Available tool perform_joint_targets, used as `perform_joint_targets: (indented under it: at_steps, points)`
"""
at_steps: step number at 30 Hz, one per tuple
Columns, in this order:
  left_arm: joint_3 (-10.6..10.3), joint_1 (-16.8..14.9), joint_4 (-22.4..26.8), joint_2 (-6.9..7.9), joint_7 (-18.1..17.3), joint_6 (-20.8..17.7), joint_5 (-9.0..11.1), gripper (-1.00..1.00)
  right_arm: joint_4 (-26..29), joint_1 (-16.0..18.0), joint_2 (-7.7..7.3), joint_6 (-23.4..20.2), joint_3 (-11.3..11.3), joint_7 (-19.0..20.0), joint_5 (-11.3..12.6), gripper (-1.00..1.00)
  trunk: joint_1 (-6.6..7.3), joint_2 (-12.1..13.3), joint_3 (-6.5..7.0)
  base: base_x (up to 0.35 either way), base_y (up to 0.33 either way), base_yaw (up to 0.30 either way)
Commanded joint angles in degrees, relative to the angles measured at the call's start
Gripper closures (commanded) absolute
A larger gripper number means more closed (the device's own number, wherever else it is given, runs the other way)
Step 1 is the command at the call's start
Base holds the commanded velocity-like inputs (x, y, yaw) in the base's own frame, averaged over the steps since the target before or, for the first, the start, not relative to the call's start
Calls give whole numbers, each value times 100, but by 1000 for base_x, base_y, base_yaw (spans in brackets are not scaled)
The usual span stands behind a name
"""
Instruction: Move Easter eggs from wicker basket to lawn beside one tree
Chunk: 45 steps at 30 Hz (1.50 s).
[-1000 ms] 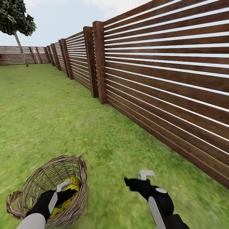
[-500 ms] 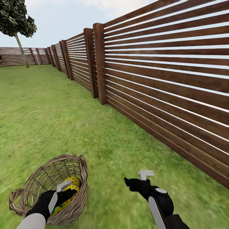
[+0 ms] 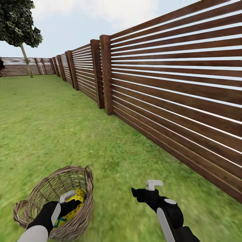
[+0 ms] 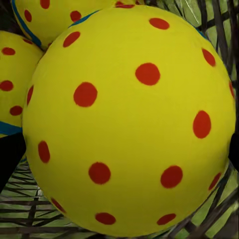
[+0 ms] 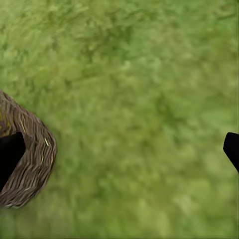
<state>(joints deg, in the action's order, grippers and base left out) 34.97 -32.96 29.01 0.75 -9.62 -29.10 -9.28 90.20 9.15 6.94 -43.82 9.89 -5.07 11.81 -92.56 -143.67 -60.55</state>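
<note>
The left gripper (image 3: 69, 198) reaches down into the wicker basket (image 3: 43, 195), and its wrist and fingers cover much of what lies inside. From the head view only patches of yellow shell with red dots and a blue edge show past the black hand. The left wrist view sits so close that one Easter egg (image 4: 129, 119) takes up most of the picture; two more eggs (image 4: 12, 89) (image 4: 59, 17) peek out behind it, each cut off by the frame. Dark finger edges flank the big egg at both sides, yet whether the fingers are clenched on it cannot be told.

The basket rests on the lawn (image 3: 60, 127), tilted, with one loop handle (image 3: 20, 210) low at its near side. The right gripper (image 3: 148, 190) hangs above bare grass beside the basket, its fingers released and spread wide, as the right wrist view shows with the basket's woven rim (image 5: 30, 164) at one edge.

A slatted wooden fence (image 3: 174, 90) runs along the right of the garden. The tree (image 3: 20, 27) stands well apart at the far corner, its crown cut off by the frame.
</note>
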Motion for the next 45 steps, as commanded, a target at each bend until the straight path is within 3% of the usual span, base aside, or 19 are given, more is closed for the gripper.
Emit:
perform_joint_targets:
  at_steps: [1, 34, 45]
  points:
    - [43, -5, 8, -5, -50, -25, -60, 100, 6, 2, 0, -21, 4, -57, 58, -100, 4, -1, 17, -11, 1, 0]
    - [45, -7, 79, -5, 13, 1, -12, 100, -12, 4, 0, -21, 4, -59, 44, -100, 89, 43, 749, -12, 4, 0]
    - [73, -9, 74, 12, 21, -12, 22, 100, -23, 0, 0, -21, 13, -64, 40, -100, 330, 485, 946, -1, 19, 0]
